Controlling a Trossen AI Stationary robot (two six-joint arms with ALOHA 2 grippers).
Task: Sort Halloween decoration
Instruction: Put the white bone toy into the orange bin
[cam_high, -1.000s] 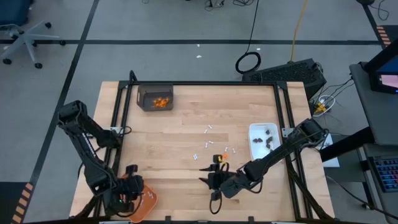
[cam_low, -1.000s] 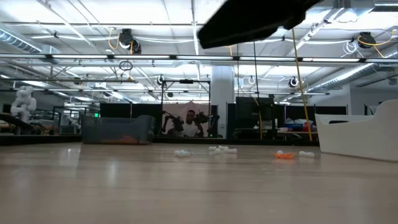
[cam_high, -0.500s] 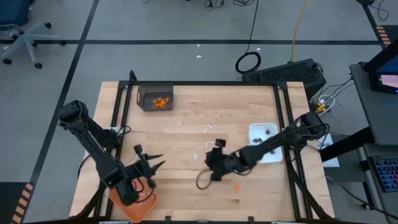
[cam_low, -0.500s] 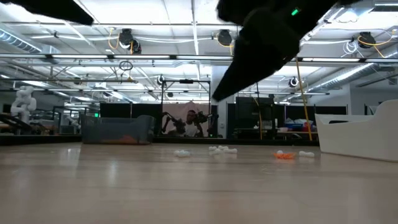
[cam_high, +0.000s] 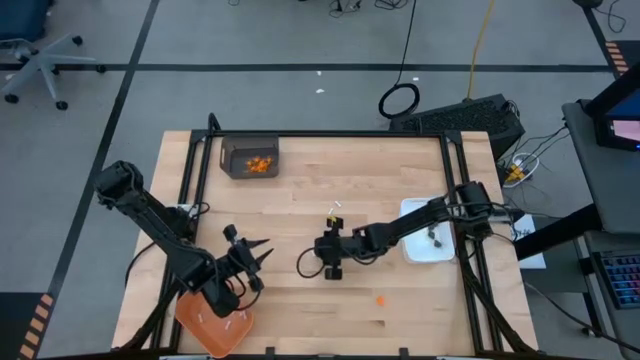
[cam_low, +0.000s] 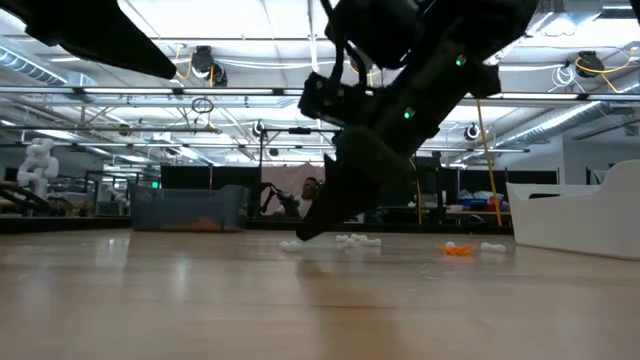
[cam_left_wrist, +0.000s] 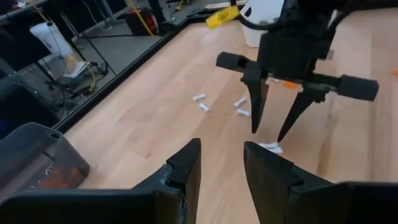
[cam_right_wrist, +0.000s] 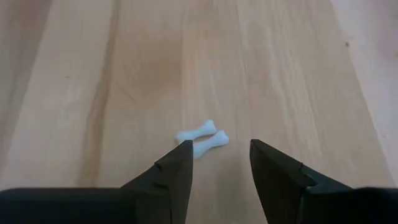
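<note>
Small white sticks lie loose on the wooden table (cam_high: 300, 190): two side by side (cam_right_wrist: 202, 138) just ahead of my right gripper (cam_right_wrist: 221, 163), others farther off (cam_left_wrist: 202, 102). My right gripper (cam_high: 326, 262) stands open at mid-table, fingers slanting down, tips close above the wood on either side of one stick (cam_left_wrist: 271, 147). One orange bit (cam_high: 380, 298) lies near the front edge. My left gripper (cam_high: 260, 252) hovers open and empty, left of the right one and facing it (cam_left_wrist: 222, 163).
A grey bin (cam_high: 250, 158) with orange bits stands at the far left. A white dish (cam_high: 430, 245) with dark bits sits at the right edge, under my right arm. An orange tray (cam_high: 205, 325) sits at the near left corner, just behind my left gripper.
My right gripper has swung from the near edge toward the table's left and far side and sunk down over the white sticks, still open. My left gripper has left the orange tray, gone toward the table's middle and turned to face the right gripper.
</note>
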